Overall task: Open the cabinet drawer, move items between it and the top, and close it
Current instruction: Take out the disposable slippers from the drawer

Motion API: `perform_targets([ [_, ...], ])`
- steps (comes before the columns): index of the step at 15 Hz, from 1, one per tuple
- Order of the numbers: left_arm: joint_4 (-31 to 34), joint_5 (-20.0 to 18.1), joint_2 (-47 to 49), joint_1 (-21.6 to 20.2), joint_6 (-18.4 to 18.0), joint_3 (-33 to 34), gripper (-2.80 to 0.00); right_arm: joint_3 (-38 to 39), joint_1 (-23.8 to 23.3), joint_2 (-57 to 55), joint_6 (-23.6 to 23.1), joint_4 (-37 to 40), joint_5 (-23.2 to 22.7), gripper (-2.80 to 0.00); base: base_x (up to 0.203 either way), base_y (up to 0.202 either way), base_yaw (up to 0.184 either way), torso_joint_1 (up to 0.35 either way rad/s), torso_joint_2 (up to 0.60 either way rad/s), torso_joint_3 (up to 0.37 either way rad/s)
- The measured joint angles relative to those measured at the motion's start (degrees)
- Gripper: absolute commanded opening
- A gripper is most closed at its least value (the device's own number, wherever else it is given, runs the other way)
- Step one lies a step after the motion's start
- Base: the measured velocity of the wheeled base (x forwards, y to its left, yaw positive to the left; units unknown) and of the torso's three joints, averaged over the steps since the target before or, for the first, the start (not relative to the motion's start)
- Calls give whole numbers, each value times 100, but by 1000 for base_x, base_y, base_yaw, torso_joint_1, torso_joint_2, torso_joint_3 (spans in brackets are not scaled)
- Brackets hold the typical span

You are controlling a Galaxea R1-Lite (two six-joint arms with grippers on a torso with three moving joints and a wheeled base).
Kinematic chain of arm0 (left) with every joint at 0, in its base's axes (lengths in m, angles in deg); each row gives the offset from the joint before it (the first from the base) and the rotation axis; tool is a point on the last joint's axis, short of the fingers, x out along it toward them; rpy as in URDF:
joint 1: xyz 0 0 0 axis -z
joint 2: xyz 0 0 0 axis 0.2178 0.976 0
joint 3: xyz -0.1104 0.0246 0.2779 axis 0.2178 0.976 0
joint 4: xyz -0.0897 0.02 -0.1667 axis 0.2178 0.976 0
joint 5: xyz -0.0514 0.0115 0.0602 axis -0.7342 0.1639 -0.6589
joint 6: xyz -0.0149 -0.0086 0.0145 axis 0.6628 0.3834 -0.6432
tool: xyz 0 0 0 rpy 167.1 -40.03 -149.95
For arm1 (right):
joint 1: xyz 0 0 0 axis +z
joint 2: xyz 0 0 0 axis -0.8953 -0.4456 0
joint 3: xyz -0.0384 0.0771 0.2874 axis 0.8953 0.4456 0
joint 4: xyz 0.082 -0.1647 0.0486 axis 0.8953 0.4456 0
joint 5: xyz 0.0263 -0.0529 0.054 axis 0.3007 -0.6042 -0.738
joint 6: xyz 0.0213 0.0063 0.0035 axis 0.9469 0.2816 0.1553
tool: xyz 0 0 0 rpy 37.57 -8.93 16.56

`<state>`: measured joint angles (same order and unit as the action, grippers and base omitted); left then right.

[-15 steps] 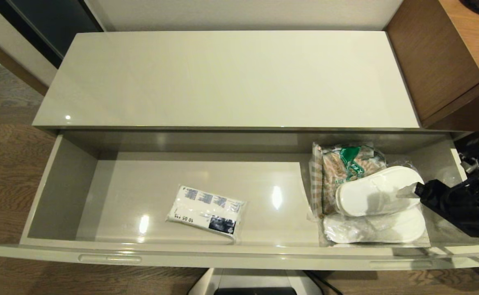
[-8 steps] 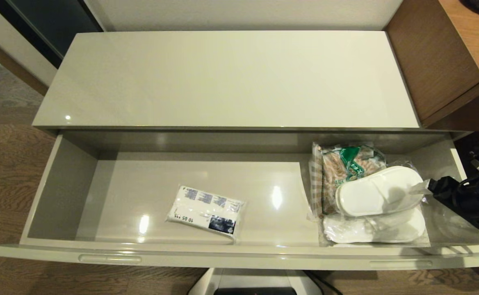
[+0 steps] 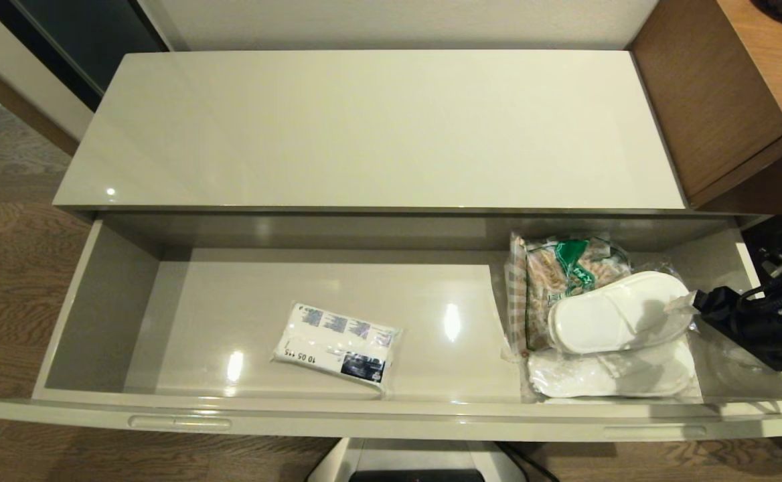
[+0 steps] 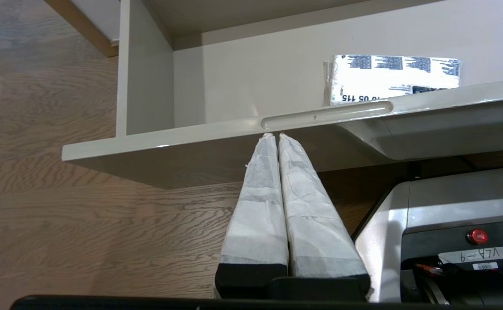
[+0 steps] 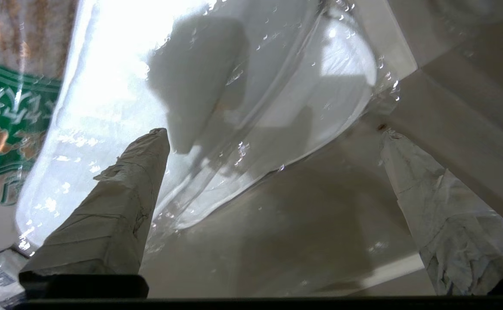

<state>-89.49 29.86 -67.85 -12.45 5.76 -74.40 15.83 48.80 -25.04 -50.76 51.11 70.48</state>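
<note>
- Just ahead of the right gripper [image 5: 273,133], fingers spread wide, lie the wrapped slippers [image 3: 618,311]: advance until the heel sits between them.
- Pinch the slipper itself, not only loose wrap.

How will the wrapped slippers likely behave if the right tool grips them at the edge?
The slippers look flat and thin, so probably light and floppy, sagging from an edge grip. Their crinkly clear wrap looks glossy, likely slippery, and may slide over the pair. The right tool is open beside them.
</note>
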Motion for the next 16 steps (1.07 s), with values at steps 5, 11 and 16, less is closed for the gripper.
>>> perform_targets([
  [5,-1,-2,0,9,1,0,-280,9,-102,-50,-63,15,-270,0,0,0,0,0,0,0],
  [11,-1,0,0,9,1,2,-280,-143,-49,-221,104,6,-537,0,0,0,0,0,0,0],
  [16,-1,0,0,2,-1,2,-280,-323,76,-523,309,-5,-754,0,0,0,0,0,0,0],
])
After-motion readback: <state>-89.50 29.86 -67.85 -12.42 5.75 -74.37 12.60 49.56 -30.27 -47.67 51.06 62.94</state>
